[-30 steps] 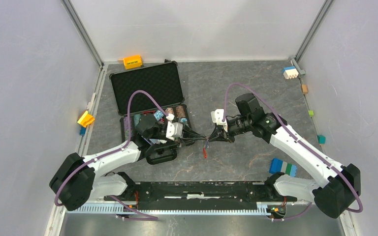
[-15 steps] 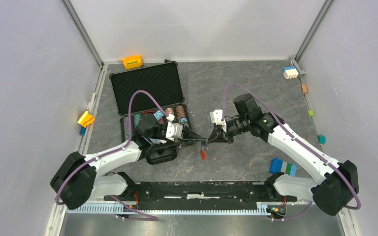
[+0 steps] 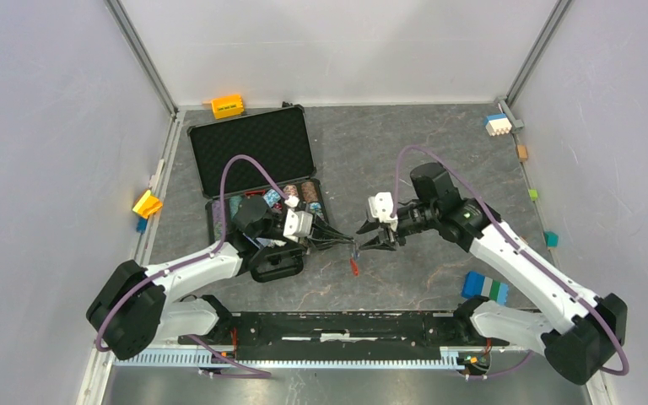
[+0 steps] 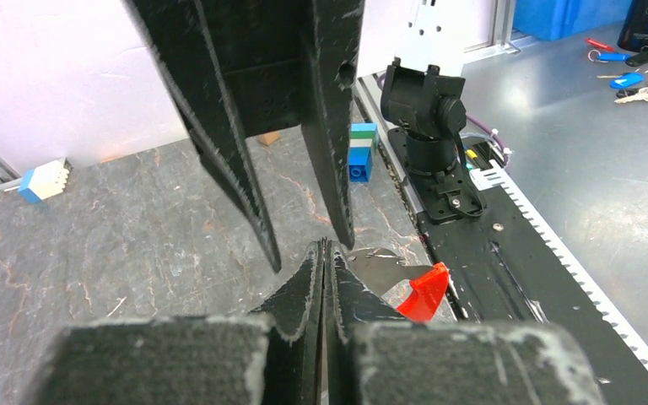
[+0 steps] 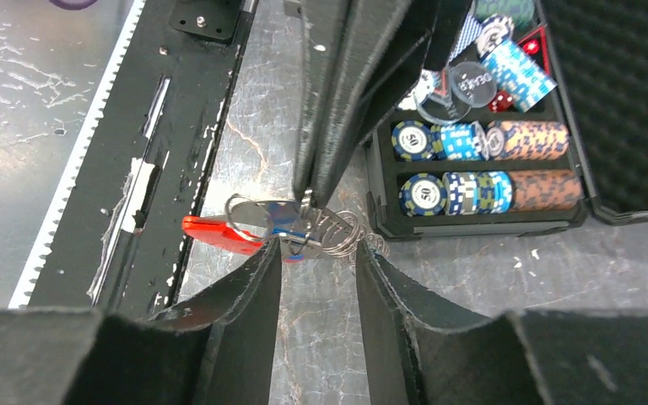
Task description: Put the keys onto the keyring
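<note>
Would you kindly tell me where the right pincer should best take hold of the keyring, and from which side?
Probably the silvery coil of the keyring, just beside where the shut left pincer pinches it. Come straight in from the right, opposite the left pincer. The coil hangs free just past the open right pincer's fingertips, whereas the red strip is thin and dangles loose.

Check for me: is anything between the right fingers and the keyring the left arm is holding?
Nothing visible. The right gripper is open, with the keyring hanging just past its fingertips. Only the left gripper touches it, pinching it shut from the opposite side.
</note>
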